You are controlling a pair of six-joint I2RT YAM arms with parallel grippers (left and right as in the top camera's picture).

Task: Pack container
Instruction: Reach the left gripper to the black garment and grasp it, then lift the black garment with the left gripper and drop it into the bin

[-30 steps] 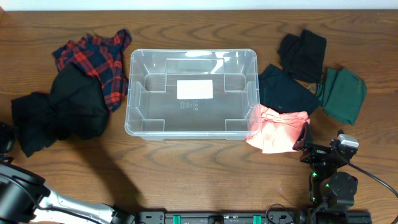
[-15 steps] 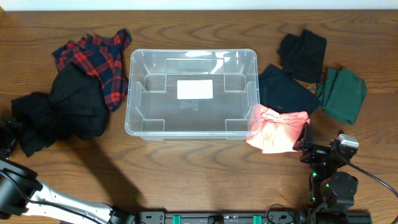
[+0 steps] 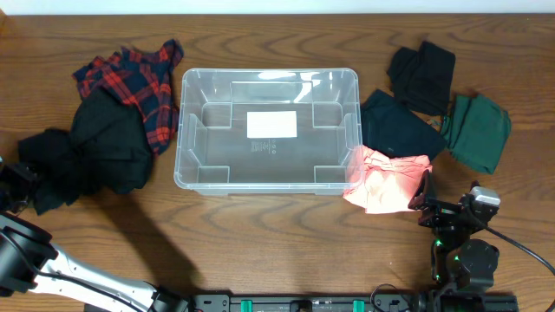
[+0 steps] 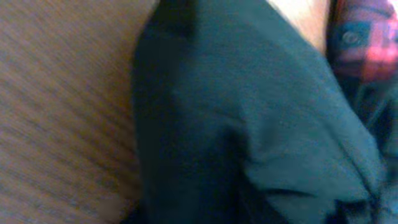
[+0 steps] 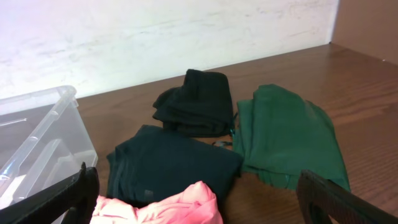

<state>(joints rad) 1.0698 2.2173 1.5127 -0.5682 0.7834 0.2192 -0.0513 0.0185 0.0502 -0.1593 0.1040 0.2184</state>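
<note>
Overhead, the clear container [image 3: 269, 74] sits mid-frame, empty, its long axis running left to right. The left gripper [image 3: 16, 186] is at the far left edge against the black garment [image 3: 95, 160], jaws hidden, so I cannot tell their state; the container lies to its right, beyond that heap. The right gripper [image 3: 422, 201], jaws spread wide and holding nothing, is nearer the container, beside the pink garment [image 3: 386, 184] at its lower right corner.
</note>
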